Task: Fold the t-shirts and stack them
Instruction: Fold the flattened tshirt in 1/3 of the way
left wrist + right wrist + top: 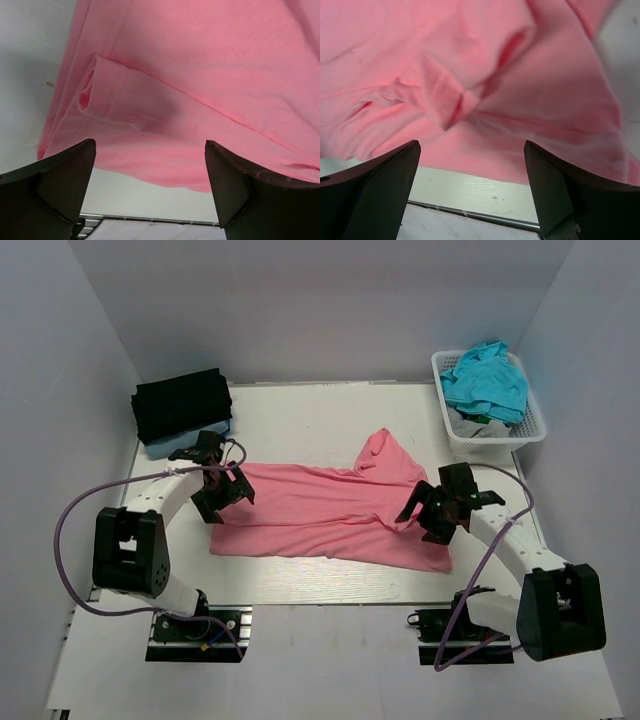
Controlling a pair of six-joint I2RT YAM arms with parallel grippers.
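A salmon-pink t-shirt (320, 510) lies spread across the middle of the table, one part peaked up at its back right. It fills the left wrist view (200, 75) and the right wrist view (470, 75). My left gripper (222, 495) is open and empty over the shirt's left end, its fingers (55, 180) wide apart. My right gripper (432, 512) is open and empty over the shirt's right end, fingers (570, 195) apart. A folded black t-shirt (182, 403) sits on a light blue one (165, 448) at the back left. A teal t-shirt (487, 380) lies bunched in the basket.
A white lattice basket (530, 430) stands at the back right with more cloth inside. White walls enclose the table on three sides. The table's near edge (485, 216) runs past the shirt's near side.
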